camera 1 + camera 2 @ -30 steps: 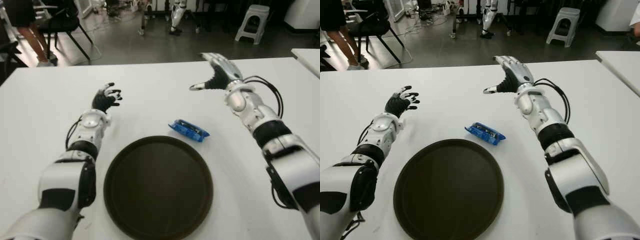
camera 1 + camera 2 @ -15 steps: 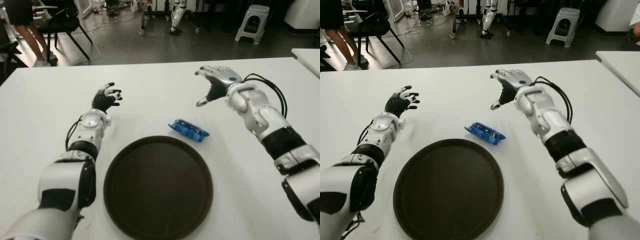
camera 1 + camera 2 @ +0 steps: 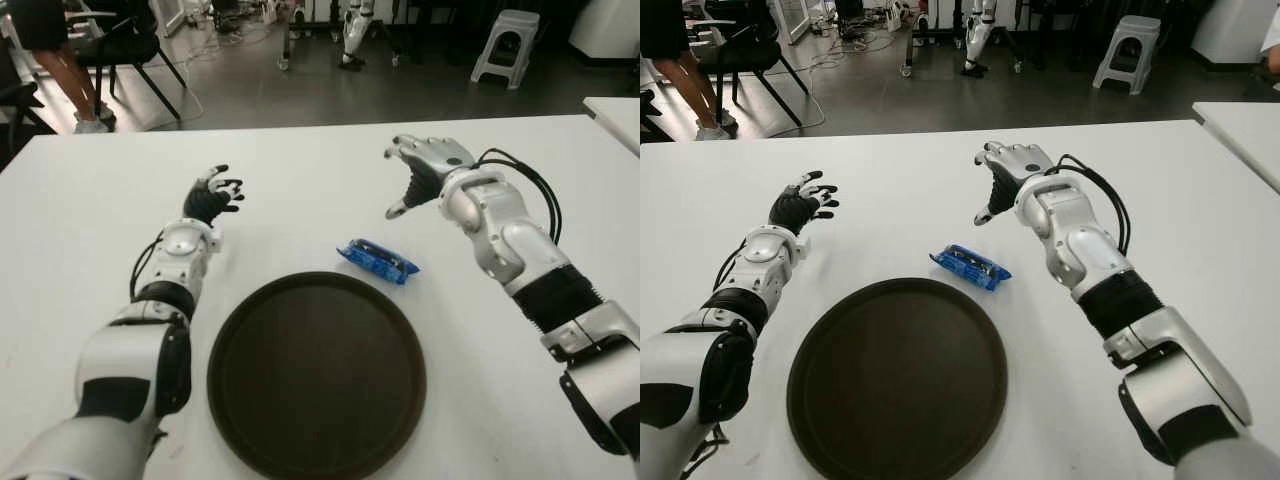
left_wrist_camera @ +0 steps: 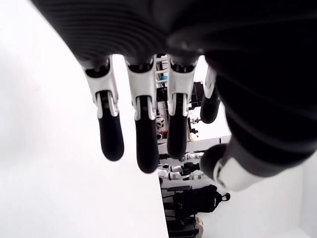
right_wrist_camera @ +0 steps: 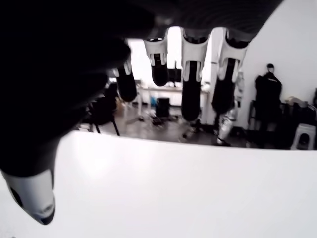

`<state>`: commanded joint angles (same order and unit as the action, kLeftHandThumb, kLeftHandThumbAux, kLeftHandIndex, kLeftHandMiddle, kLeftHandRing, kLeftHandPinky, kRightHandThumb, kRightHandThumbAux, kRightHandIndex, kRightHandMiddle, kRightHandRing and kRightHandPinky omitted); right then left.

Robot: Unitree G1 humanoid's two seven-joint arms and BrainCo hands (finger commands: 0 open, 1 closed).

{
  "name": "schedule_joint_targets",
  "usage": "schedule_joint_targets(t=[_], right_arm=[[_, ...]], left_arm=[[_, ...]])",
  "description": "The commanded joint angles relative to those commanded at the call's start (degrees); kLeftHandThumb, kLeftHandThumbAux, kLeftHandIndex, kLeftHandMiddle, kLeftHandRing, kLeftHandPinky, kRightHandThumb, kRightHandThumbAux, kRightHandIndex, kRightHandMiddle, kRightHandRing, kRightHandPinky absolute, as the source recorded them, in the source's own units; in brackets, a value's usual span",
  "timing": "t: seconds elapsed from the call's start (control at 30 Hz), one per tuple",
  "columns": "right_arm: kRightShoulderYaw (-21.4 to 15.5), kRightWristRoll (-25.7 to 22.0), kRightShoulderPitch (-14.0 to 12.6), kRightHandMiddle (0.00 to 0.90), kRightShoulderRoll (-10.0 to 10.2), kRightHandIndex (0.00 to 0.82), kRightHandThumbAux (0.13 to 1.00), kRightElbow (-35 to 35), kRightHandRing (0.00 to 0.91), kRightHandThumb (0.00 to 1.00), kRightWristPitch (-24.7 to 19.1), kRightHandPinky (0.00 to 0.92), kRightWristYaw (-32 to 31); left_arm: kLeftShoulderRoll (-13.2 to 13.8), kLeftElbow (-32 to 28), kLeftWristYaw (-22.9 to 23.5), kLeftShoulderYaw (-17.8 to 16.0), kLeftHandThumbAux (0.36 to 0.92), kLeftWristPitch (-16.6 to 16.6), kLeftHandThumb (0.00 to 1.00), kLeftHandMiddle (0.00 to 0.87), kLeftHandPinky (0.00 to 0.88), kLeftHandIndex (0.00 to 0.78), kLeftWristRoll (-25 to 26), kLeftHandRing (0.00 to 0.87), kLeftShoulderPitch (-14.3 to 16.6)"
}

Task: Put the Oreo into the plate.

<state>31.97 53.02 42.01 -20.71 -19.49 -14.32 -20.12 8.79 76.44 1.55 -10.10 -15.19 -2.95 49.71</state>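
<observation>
The right hand (image 3: 420, 168), fingers spread and empty, hovered just beyond the Oreo (image 3: 377, 260), and needed to descend squarely over its long sides.

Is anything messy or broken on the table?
Nothing stands out. The blue Oreo pack lies flat on the white table just beyond the dark plate, not touching it. The right robot hand hovers open past the pack; the left robot hand is open too.

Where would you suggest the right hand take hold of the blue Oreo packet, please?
Probably across its narrow middle, from above. The Oreo packet lies flat and slantwise on the table, just beyond the plate. The open right hand is beyond it.
</observation>
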Motion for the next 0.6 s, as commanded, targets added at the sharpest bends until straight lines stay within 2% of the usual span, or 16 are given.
schedule_joint_targets(t=[0.07,0.17,0.23,0.4,0.6], right_arm=[[0.7,0.6,-0.9,0.254,0.6,0.23,0.662,0.7,0.286,0.0,-0.9,0.317,0.0],[3.0,2.5,-2.0,0.262,3.3,0.245,0.654,1.2,0.302,0.0,-3.5,0.35,-0.4],[4.0,3.3,-2.6,0.26,4.2,0.254,0.647,1.7,0.307,0.0,-4.6,0.366,-0.9],[4.9,4.2,-3.5,0.257,5.1,0.257,0.649,2.0,0.31,0.0,-5.2,0.376,-1.1],[5.6,5.3,-3.1,0.264,5.8,0.267,0.652,2.0,0.318,0.0,-5.7,0.38,-2.1]], left_arm=[[0.0,0.0,-0.1,0.0,0.691,0.0,0.493,0.291,0.362,0.145,0.0,0.339,0.0],[0.1,0.0,-0.3,0.2,0.693,0.1,0.476,0.291,0.358,0.144,-0.3,0.337,0.0],[0.2,0.1,-0.3,0.4,0.688,0.1,0.469,0.292,0.361,0.145,-0.4,0.338,0.0],[0.2,0.1,-0.3,0.5,0.684,0.0,0.476,0.299,0.365,0.151,-0.6,0.343,0.0],[0.2,0.1,-0.2,0.0,0.681,0.0,0.483,0.305,0.367,0.151,-0.4,0.349,0.0]])
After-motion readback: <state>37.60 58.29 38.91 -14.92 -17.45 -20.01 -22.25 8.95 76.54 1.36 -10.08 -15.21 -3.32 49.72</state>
